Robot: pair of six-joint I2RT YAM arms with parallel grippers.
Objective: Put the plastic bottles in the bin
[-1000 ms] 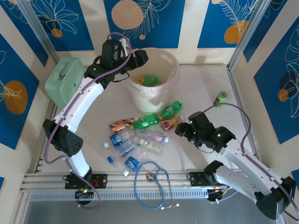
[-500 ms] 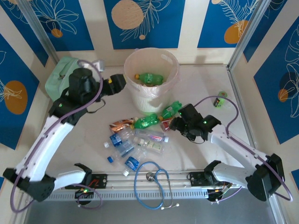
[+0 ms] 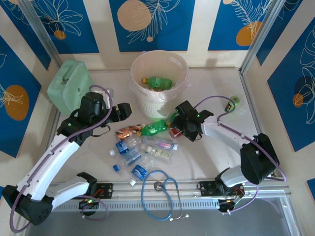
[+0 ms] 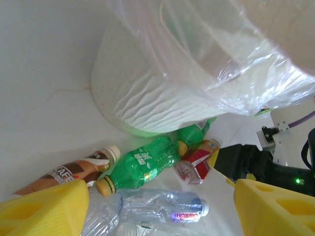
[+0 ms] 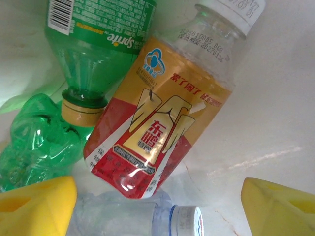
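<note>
**Left side.** The left claw (image 3: 123, 110) hangs high over the counter (image 3: 211, 81), right of the mint case (image 3: 69, 86). Its jaws are spread wide and hold nothing. Its wrist view faces a brown bottle (image 4: 69, 174) and a green bottle (image 4: 142, 164) lying near the base of the bin (image 3: 182, 64).

**Centre.** The loose bottles (image 3: 142, 147) lie heaped on the counter, just on the near side of the bin. One bottle already lies inside the bin.

**Right side.** The right claw (image 3: 178, 127) is poised over the red-and-orange bottle (image 5: 157, 128). Its jaws are wide apart and grip nothing. The bottle lies slantwise between the fingers, touching the green bottle's neck.

**Step in hand (judged): grasp this bottle.**
1. Turn the wrist until the fingers cross the label, not the length.
2. Descend straight and keep clear of the capped clear bottle (image 5: 147, 216) alongside.
3. Close gently, because thin plastic is likely to buckle and slip.
4. Lift clear of the heap before swinging over the bin.
</note>
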